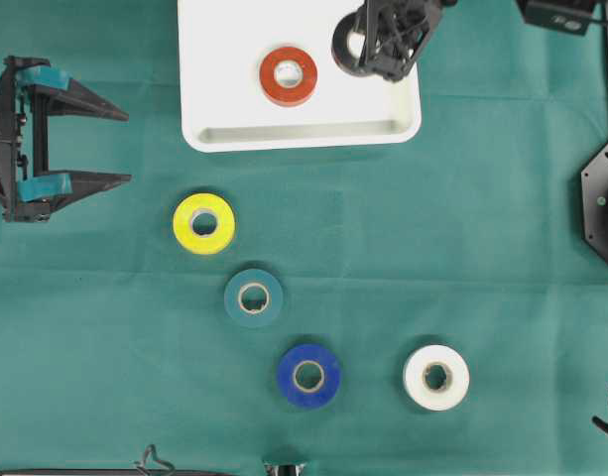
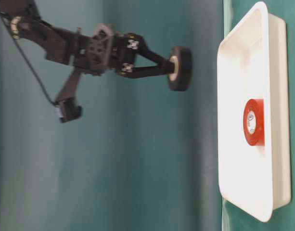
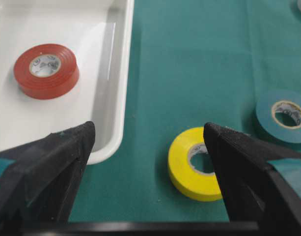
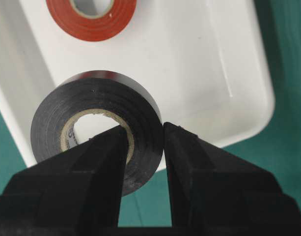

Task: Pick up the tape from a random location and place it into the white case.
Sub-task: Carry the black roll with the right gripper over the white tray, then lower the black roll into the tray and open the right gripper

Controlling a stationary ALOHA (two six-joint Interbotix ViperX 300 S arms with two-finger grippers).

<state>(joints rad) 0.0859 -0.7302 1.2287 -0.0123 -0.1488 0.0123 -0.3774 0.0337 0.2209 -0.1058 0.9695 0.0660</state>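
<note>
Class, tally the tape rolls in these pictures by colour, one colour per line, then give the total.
Red tape: 1
Black tape: 1
Yellow tape: 1
Teal tape: 1
Blue tape: 1
White tape: 1
Total: 6

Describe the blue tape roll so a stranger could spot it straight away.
Start at the white case at the top of the green cloth in the overhead view and follow the slanting line of rolls away from it: the yellow roll, the teal roll, then the blue tape roll. It lies flat beside the white roll. It is the only deep, royal blue roll, darker than its teal neighbour.
</note>
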